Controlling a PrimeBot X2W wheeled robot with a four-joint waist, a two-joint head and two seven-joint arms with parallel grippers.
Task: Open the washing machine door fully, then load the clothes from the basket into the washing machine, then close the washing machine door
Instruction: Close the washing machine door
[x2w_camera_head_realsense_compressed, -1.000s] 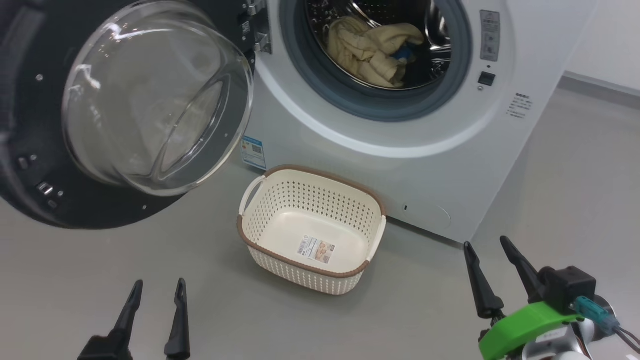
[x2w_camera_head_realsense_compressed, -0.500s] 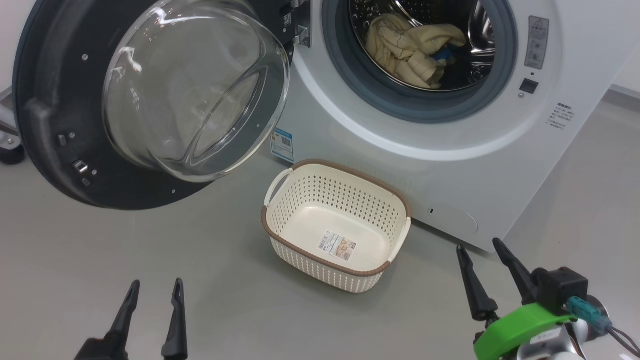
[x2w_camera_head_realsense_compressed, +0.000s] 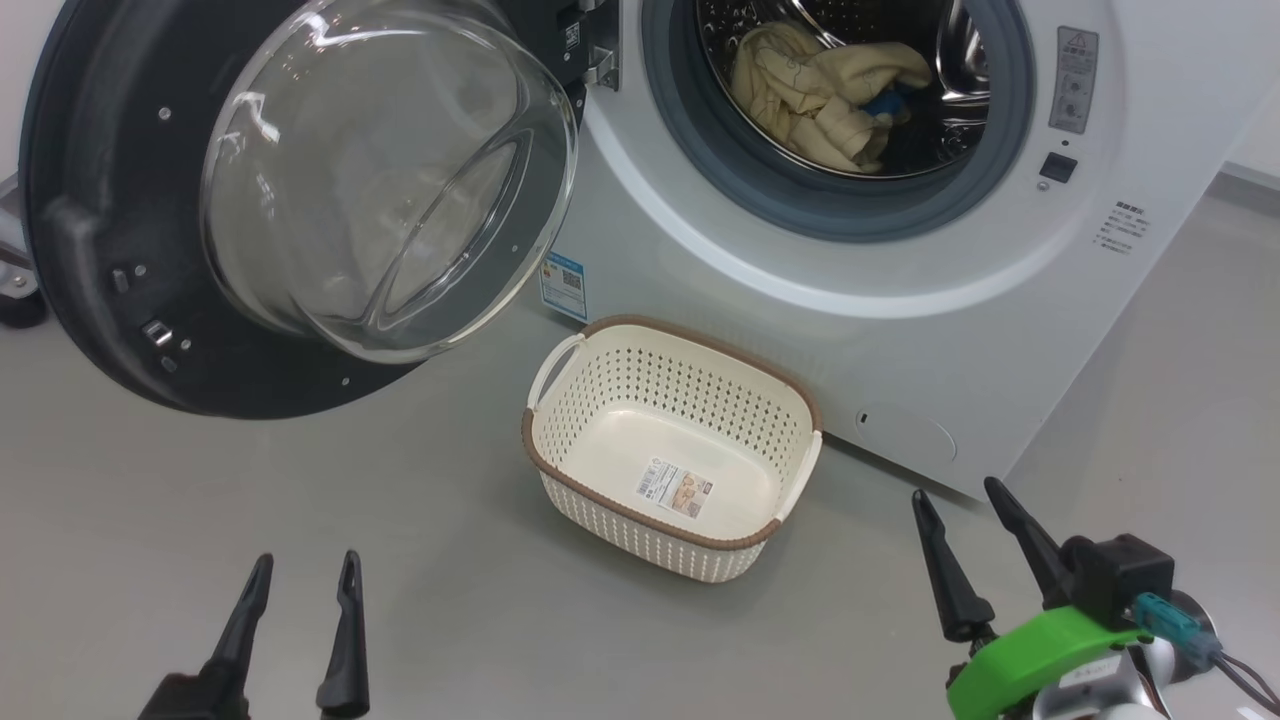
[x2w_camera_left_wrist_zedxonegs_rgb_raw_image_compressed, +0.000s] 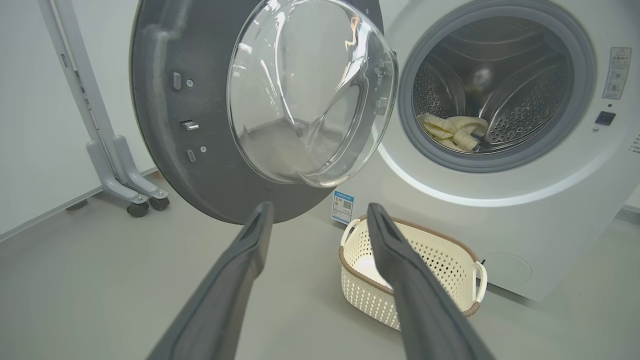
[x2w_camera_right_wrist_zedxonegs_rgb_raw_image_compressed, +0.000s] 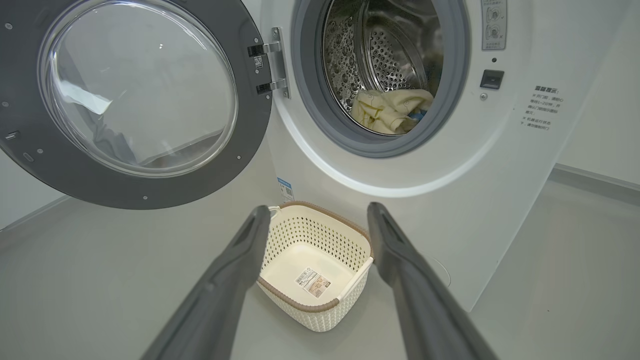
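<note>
Since a second ago my head view has swung: the whole picture shifted, so machine and basket now sit further right in it, yet neither changed place on the floor (x2w_camera_head_realsense_compressed: 300, 520). My left fingers (x2w_camera_head_realsense_compressed: 345, 640) show a touch higher than half a second ago. The washing machine door (x2w_camera_head_realsense_compressed: 300, 190) hangs wide open to the left of the drum mouth, glass bowl bulging toward me. The clothes (x2w_camera_head_realsense_compressed: 810, 95) lie inside the drum of the washing machine (x2w_camera_head_realsense_compressed: 800, 330), a cream bundle with a small blue bit. The basket (x2w_camera_head_realsense_compressed: 680, 390) stands on the floor just in front of the machine, and its bare base carries a label sticker (x2w_camera_head_realsense_compressed: 678, 487) with print too small to read. A blue sticker (x2w_camera_head_realsense_compressed: 565, 285) low on the machine front shows a QR square, text illegible. Right of the drum mouth a grey label (x2w_camera_head_realsense_compressed: 1075, 78) bears a warning triangle and pictograms. Below it are a dark latch slot (x2w_camera_head_realsense_compressed: 1057, 169) and several lines of fine print (x2w_camera_right_wrist_zedxonegs_rgb_raw_image_compressed: 542, 107), unreadable. I can read no brand name. Left jaws are spread, holding nothing, high over the floor. Right jaws are spread too, fingers (x2w_camera_head_realsense_compressed: 945, 575) clear of the basket, near the machine's lower corner.
</note>
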